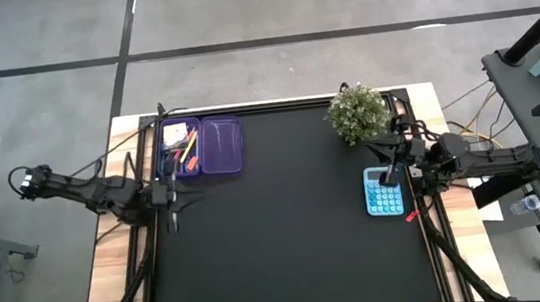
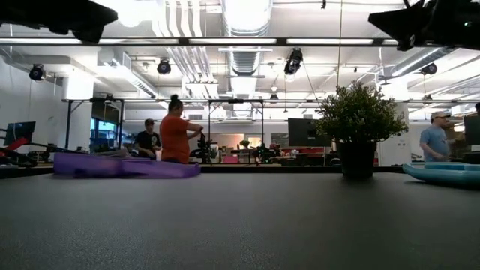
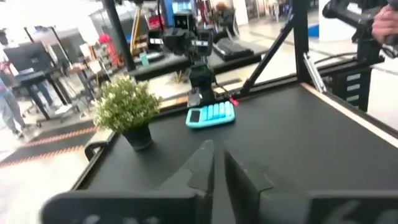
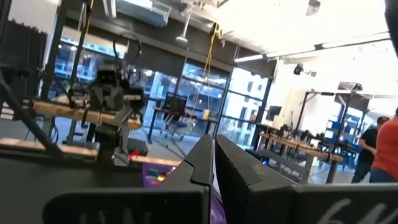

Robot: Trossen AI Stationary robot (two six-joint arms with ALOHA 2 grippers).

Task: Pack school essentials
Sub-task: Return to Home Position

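In the high view the stationery (image 1: 180, 148) lies in the left half of an open purple case (image 1: 219, 144) at the table's far left: coloured pens and a white pad (image 1: 180, 132). A small red thing (image 1: 411, 217) lies near the table's right edge, beside a teal calculator (image 1: 382, 193). My left gripper (image 1: 171, 204) hovers, shut, just near of the case. My right gripper (image 1: 389, 175) hangs, shut, above the calculator's far part. The wrist views show each pair of fingers closed, the left gripper (image 3: 217, 168) and the right gripper (image 4: 212, 163). Scissors and crayon box do not show.
A bushy potted plant (image 1: 357, 113) stands at the table's far right, just far of my right gripper; it also rises in the low view as the plant (image 2: 358, 127). The black mat's middle and near part lie bare. People stand in the room beyond the table.
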